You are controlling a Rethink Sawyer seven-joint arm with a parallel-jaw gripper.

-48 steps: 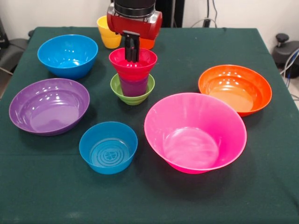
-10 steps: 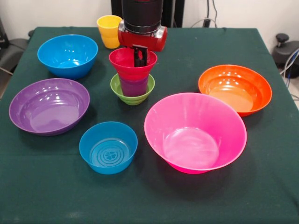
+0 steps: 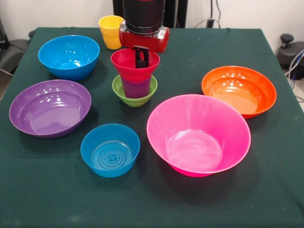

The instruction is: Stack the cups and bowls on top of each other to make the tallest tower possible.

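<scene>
The tower stands mid-table: a green bowl point(image 3: 134, 92) holds the purple cup point(image 3: 136, 88), and the red bowl point(image 3: 134, 64) sits on top. My gripper point(image 3: 141, 59) hangs at the red bowl's far rim with its black fingers close together. I cannot tell whether they pinch the rim. The yellow cup point(image 3: 110, 31) stands alone at the far side, left of the arm. The orange cup is hidden behind the arm's red hand point(image 3: 144, 37).
Around the tower stand a mid-sized blue bowl point(image 3: 69, 56), a purple bowl point(image 3: 50, 107), a small blue bowl point(image 3: 110, 149), the large pink bowl point(image 3: 198, 134) and an orange bowl point(image 3: 239, 90), all on the green cloth.
The arm has shifted right and come lower, to the red bowl's far rim. The yellow cup now shows fully and the orange cup is covered. Bowls have not moved.
</scene>
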